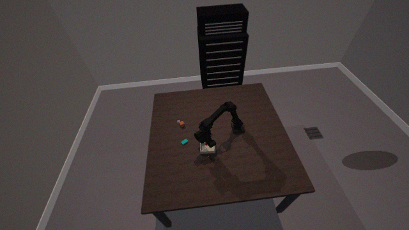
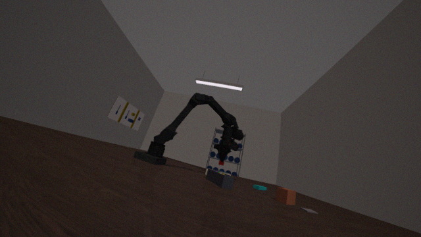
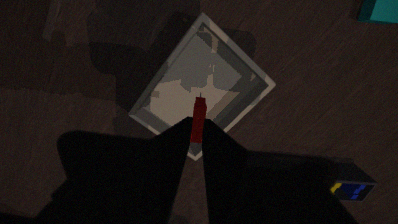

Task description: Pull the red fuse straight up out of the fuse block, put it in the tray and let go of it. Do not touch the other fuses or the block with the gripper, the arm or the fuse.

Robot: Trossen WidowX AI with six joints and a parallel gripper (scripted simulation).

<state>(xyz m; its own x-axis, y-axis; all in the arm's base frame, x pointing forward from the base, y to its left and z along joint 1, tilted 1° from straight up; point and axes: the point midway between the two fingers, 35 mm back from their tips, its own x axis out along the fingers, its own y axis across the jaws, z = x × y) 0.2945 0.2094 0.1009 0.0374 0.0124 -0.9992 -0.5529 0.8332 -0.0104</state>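
Note:
My gripper is shut on the red fuse. The fuse hangs clear of the block, in the air over the tray. The cream tray lies below it, its near corner partly hidden by the fingers in the wrist view. The dark fuse block stands apart from the tray, at the lower right in the wrist view. A yellow fuse and a blue fuse show in it; the rest is hidden by the gripper.
A teal block lies on the wooden table beyond the tray. An orange block and a small pale flat piece lie further off.

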